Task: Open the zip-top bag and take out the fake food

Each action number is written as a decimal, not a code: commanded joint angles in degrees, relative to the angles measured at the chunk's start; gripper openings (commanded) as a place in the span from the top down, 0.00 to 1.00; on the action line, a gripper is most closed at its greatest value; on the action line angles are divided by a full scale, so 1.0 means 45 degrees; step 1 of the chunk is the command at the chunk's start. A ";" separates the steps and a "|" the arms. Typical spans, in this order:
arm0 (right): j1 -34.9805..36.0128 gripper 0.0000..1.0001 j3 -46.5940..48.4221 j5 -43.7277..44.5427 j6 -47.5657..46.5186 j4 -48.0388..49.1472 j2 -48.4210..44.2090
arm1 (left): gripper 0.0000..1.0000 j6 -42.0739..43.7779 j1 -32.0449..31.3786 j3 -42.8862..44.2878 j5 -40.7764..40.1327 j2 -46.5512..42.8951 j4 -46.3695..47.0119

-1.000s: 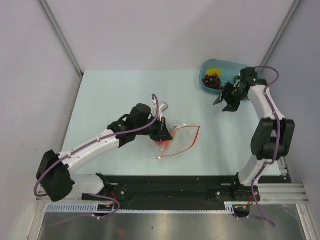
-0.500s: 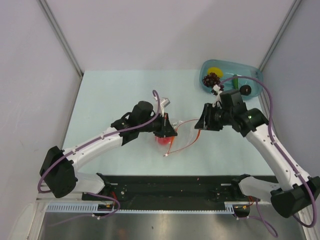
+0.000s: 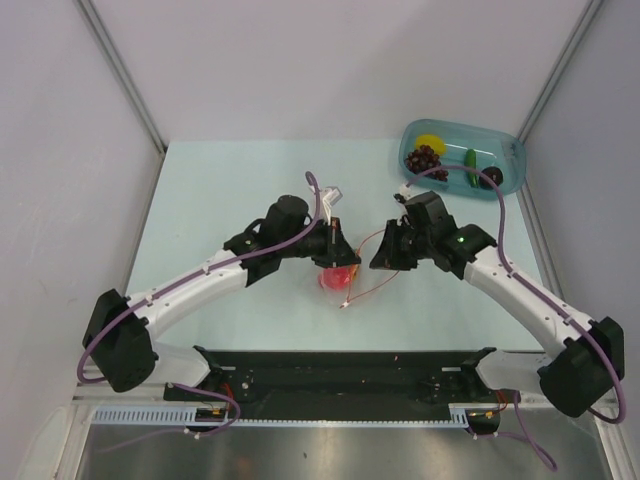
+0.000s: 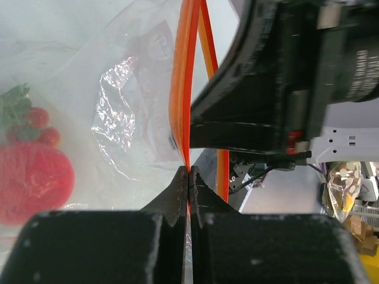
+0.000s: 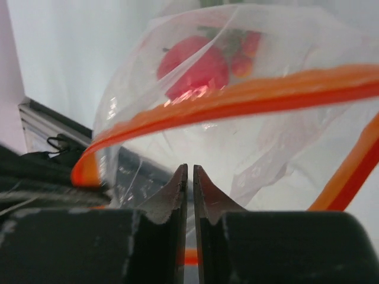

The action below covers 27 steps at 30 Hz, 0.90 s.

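The zip-top bag (image 3: 368,262) is held up over the middle of the table between both grippers. My left gripper (image 3: 338,252) is shut on its orange zipper strip (image 4: 180,89), which runs out from between the pinched tips (image 4: 188,171). My right gripper (image 3: 379,256) is at the opposite lip, its jaws (image 5: 189,168) nearly together with a bit of orange strip showing low in the gap. A red round fake food piece (image 3: 335,278) lies beside small red tomatoes with green leaves inside the clear film (image 4: 32,180). The bag's mouth (image 5: 237,97) gapes open.
A teal tray (image 3: 512,160) stands at the back right, holding a yellow piece (image 3: 430,142), a dark grape bunch (image 3: 423,158), a slim green piece (image 3: 470,158) and a dark round piece (image 3: 491,176). The black base rail (image 3: 340,365) runs along the near edge.
My right arm swung from the tray to the bag's right lip, and its jaws closed there. The left gripper kept its hold and shifted slightly right with the bag.
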 commanded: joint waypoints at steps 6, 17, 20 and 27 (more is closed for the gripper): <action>0.0099 0.88 -0.0799 0.0840 0.0589 0.3115 0.1327 | 1.00 -0.0376 -0.0894 0.0666 -0.0710 -0.0162 0.0257; 0.0236 0.86 -0.2009 -0.0015 0.1859 0.5343 0.2423 | 1.00 -0.0845 -0.1324 0.0902 -0.0731 0.0659 0.0570; 0.0353 0.80 -0.2283 -0.0917 0.1762 0.5637 0.2385 | 1.00 -0.0825 -0.1324 0.0687 -0.0828 0.0582 0.0550; 0.0665 0.54 -0.3182 -0.2050 0.1430 0.6904 0.2793 | 1.00 -0.0786 -0.1324 0.0277 -0.1238 0.0366 0.0199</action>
